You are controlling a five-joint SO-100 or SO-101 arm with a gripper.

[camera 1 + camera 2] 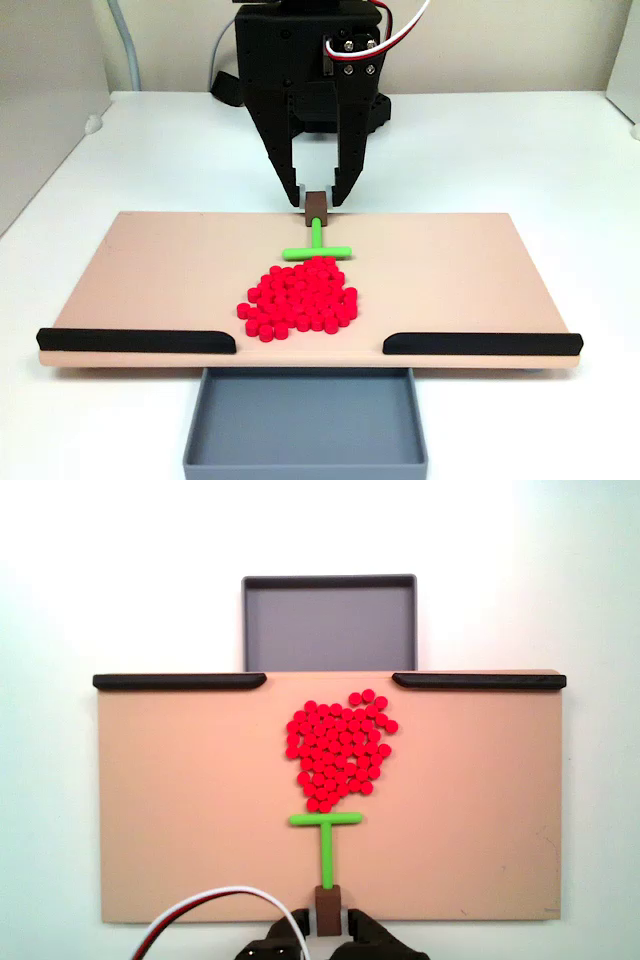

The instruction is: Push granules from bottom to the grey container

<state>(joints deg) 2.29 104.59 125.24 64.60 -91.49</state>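
The red granules (300,300) lie in one dense pile in the middle of the tan board (150,270). In the top-down fixed view the granules (338,750) sit between the green T-shaped pusher (325,821) and the grey container (329,625). The pusher's crossbar (316,252) touches the pile's far edge. My black gripper (320,198) is shut on the brown block (317,208) at the end of the pusher's stem. The gripper (327,925) sits at the board's edge. The grey container (305,420) stands against the board's near edge and holds nothing.
Two black strips (137,341) (482,344) line the board's edge next to the container, leaving a gap in front of it. These black strips (180,681) (478,681) show from above too. A red, white and black cable (215,898) runs by the gripper. White table surrounds the board.
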